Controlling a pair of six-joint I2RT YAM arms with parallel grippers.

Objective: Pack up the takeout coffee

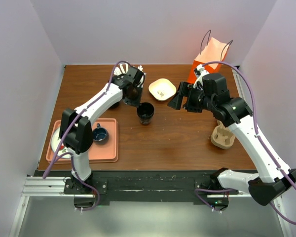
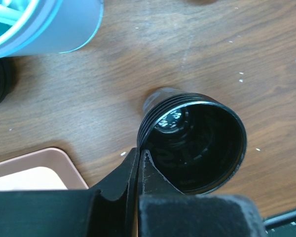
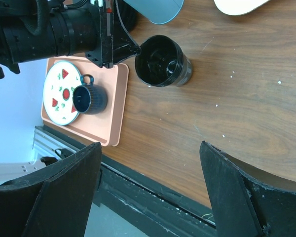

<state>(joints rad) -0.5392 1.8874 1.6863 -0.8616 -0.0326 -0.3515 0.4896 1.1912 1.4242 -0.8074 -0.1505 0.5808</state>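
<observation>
left tool (image 2: 139, 157) pinched shut, tips against takeout coffee (image 2: 202, 148) rim

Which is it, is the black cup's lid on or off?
Off. The cup stands upright with its mouth open, and the left wrist view looks straight into its dark inside. Cannot tell whether it holds coffee.
</observation>
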